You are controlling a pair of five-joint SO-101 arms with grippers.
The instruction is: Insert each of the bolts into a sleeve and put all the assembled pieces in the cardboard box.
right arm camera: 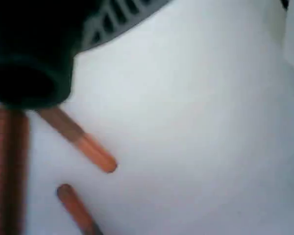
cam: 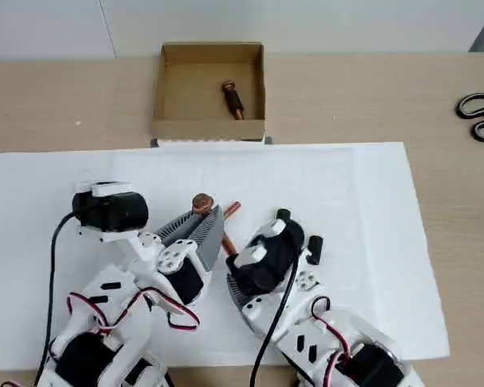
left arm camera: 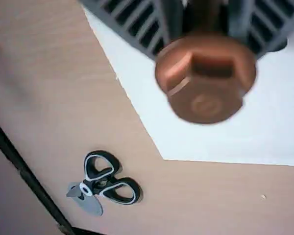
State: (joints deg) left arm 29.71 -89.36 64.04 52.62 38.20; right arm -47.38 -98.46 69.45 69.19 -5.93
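Note:
My left gripper [cam: 203,211] is shut on a copper bolt [cam: 202,201] whose hex head [left arm camera: 206,78] faces the left wrist camera, just above the white sheet. Two more copper pieces [cam: 231,209] [cam: 227,243] lie on the sheet beside it; in the right wrist view they appear as two thin rods [right arm camera: 83,142] [right arm camera: 76,208] next to a threaded shaft [right arm camera: 7,166]. My right gripper [cam: 240,270] hangs low just right of them. A black round shape [right arm camera: 24,73] sits close to the right wrist lens. The cardboard box [cam: 168,89] holds one assembled piece [cam: 232,99].
A white paper sheet [cam: 347,185] covers the wooden table's front half. Black-handled scissors [cam: 480,115] [left arm camera: 105,183] lie at the table's far right. A small black part [cam: 315,248] sits beside the right arm. Both arms crowd the sheet's front middle.

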